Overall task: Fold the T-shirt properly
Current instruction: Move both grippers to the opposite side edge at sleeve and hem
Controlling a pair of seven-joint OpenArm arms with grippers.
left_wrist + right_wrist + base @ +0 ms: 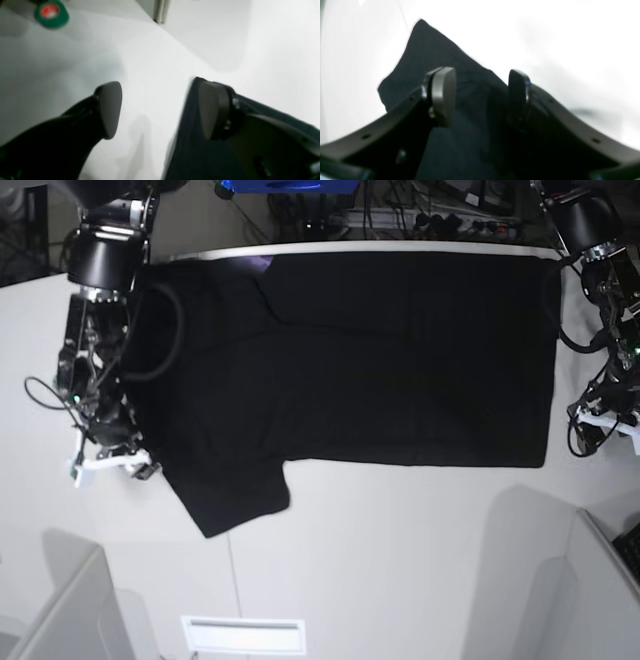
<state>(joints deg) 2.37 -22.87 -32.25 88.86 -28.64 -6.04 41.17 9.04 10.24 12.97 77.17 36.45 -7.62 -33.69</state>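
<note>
— Two arms, one shirt [380,360]. Where is the shirt?

— It lies flat on the white table [400,560]. It is all black and it fills most of the top part of the base view. One short sleeve sticks out at the lower left of that view.

— Where is the right gripper [125,463]?

— At the left side of the base view, just beside that sleeve. In its own camera the gripper [480,97] has its two fingers apart. Black cloth [440,57] shows between them and past them. One finger [443,95] sits over the cloth. I cannot tell if it is touching the cloth.

— And the left gripper [605,425]?

— It is at the right side of the base view, near the shirt's straight edge. In its own camera its [160,111] fingers are wide apart too. One finger [110,107] is over bare table. The other finger is over the edge of the shirt [190,140]. Nothing is held between them.

— Anything else up there?

— A green roll of tape [51,13] with a red middle lies on the table, far from the gripper. It looks blurry.
</note>
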